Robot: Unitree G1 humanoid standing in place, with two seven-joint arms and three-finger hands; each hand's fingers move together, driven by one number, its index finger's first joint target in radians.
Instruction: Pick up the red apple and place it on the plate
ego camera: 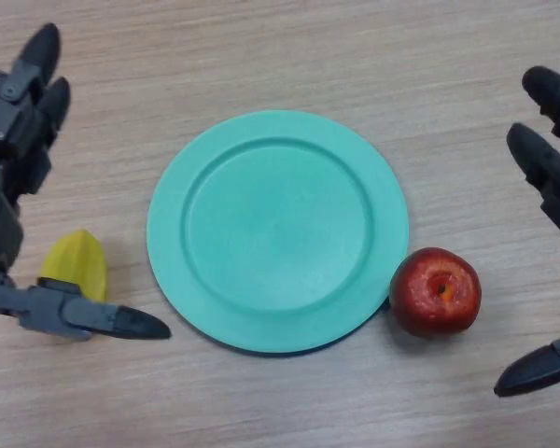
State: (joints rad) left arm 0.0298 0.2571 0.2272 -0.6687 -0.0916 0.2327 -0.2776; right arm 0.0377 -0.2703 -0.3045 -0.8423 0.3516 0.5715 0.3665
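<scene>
A red apple point(436, 290) sits on the wooden table, touching the lower right rim of a teal plate point(278, 230) that lies flat in the middle. The plate holds nothing. My right hand point(552, 173) is at the right edge, open, with its fingers above and right of the apple and its thumb below right of it, not touching it. My left hand point(17, 121) is at the left edge, open and holding nothing.
A yellow fruit-shaped object point(76, 264) lies on the table left of the plate, between my left hand's fingers and thumb. The table is light wood grain.
</scene>
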